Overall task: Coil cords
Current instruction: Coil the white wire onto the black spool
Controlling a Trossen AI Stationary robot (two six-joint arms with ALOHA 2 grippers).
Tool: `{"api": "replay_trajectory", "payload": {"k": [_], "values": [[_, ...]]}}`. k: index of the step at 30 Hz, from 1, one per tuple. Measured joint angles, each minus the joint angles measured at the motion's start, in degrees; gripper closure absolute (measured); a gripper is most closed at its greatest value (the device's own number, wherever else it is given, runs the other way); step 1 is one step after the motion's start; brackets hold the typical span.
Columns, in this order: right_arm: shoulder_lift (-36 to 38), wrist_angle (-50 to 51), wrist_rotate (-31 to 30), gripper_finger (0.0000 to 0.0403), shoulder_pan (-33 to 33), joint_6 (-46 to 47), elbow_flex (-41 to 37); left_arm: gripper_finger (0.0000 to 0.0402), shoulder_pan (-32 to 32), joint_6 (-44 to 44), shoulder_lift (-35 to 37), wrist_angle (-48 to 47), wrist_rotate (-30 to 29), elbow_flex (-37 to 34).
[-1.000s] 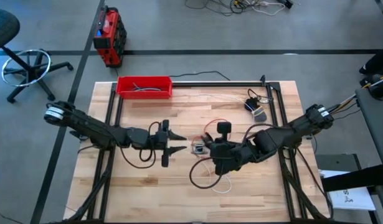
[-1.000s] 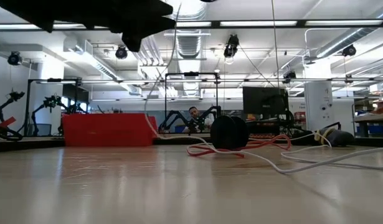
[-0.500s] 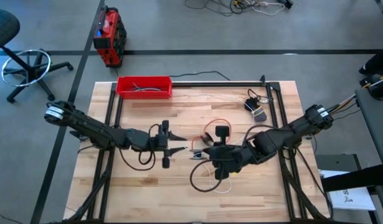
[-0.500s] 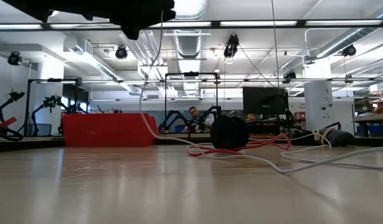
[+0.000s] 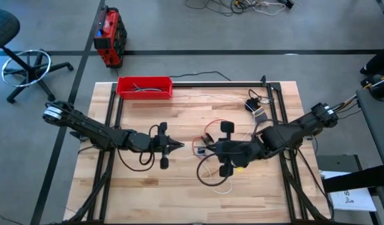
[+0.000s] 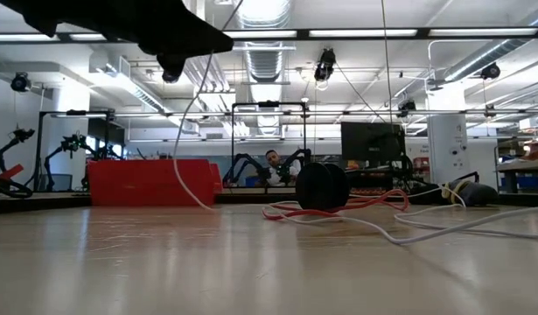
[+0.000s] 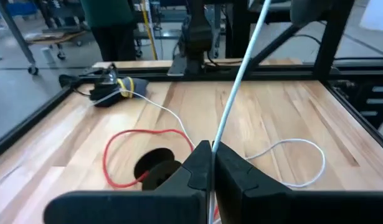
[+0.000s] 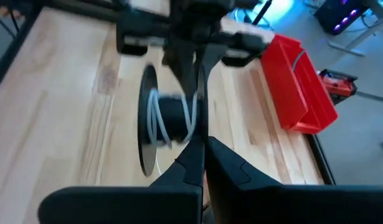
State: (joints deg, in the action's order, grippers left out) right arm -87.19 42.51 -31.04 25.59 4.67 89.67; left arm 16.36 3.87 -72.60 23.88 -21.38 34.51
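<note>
From above, the left tool [image 5: 177, 145] sits at mid-table with its fingers pinched together, where a second ago they stood spread; the right tool [image 5: 207, 149] faces it just to the right and has shifted right since then. The red cord [image 5: 211, 123] loops beyond them by its black disc [image 5: 226, 127], and white cord [image 5: 224, 186] trails nearer. At table height, the white cord [image 6: 192, 188] now hangs from the arm overhead to the table, a span drawn further left than before, which suggests winding is under way. The left wrist alone shows its fingers [image 7: 231, 171] clamped on taut white cord [image 7: 238, 74], with the red loop [image 7: 144, 134] beyond. The right wrist alone shows a spool [image 8: 163, 118] already carrying white turns, its own fingers [image 8: 228, 162] closed together; on what, I cannot tell.
</note>
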Motion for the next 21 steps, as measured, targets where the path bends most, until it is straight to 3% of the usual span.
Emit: {"api": "replay_trajectory", "payload": {"k": [13,21], "values": [[0.93,-2.78,2.62,0.0403,-0.01,0.59,0.00,0.0396,0.00,0.27,-0.08,0.21,-0.60,-0.65],[0.50,-8.69,3.00,0.0403,-0.41,-0.18,-2.46,0.0346,0.36,-0.55,4.04,-3.48,-0.80,-0.80]]}}
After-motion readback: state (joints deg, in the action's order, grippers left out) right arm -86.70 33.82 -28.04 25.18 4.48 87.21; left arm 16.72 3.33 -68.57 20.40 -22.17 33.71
